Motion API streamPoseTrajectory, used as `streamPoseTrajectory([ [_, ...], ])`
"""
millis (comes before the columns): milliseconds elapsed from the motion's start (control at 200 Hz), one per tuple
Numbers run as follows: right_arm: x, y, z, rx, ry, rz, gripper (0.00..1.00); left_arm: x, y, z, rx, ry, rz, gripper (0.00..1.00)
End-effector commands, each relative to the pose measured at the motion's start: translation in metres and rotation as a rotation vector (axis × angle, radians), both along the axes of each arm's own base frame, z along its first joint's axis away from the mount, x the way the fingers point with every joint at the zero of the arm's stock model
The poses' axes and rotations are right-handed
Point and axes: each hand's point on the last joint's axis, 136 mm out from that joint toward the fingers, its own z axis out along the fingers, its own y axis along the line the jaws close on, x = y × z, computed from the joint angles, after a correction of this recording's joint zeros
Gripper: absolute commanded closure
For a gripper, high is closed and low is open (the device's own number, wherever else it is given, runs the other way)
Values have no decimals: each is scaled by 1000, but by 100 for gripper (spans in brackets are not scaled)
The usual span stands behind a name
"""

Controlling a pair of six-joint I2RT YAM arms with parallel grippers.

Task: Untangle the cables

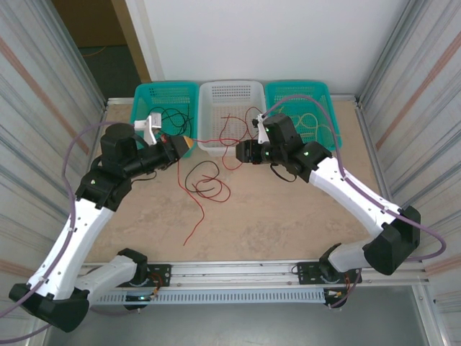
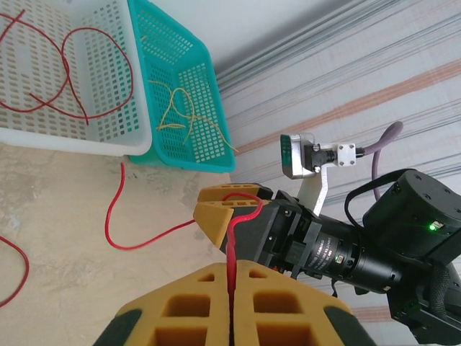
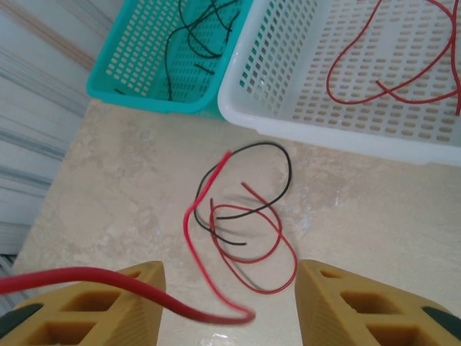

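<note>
Bright, even light; the near red cable blurs.

Across the upper middle of the top view, a left teal perforated plastic basket, a white perforated plastic basket and a right teal perforated plastic basket stand side by side on the beige marbled tabletop, between pale striped walls.
</note>
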Motion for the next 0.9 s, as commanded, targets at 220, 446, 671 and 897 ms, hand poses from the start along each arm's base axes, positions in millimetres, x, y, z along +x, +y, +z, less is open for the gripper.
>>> streamPoseTrajectory([
  [220, 11, -3, 23, 54, -42, -2, 86, 2, -7, -10, -63, 39, -66, 100],
  [446, 20, -26, 45, 69, -68, -58, 100, -8, -7, -45, 81, 77, -138, 73],
  [671, 14, -31, 67, 95, -96, -62, 100, -14, -19, -59, 13, 46, -197, 58],
  [897, 11, -32, 72, 104, -94, -62, 100, -14, -42, -63, 73, 11, -263, 71],
])
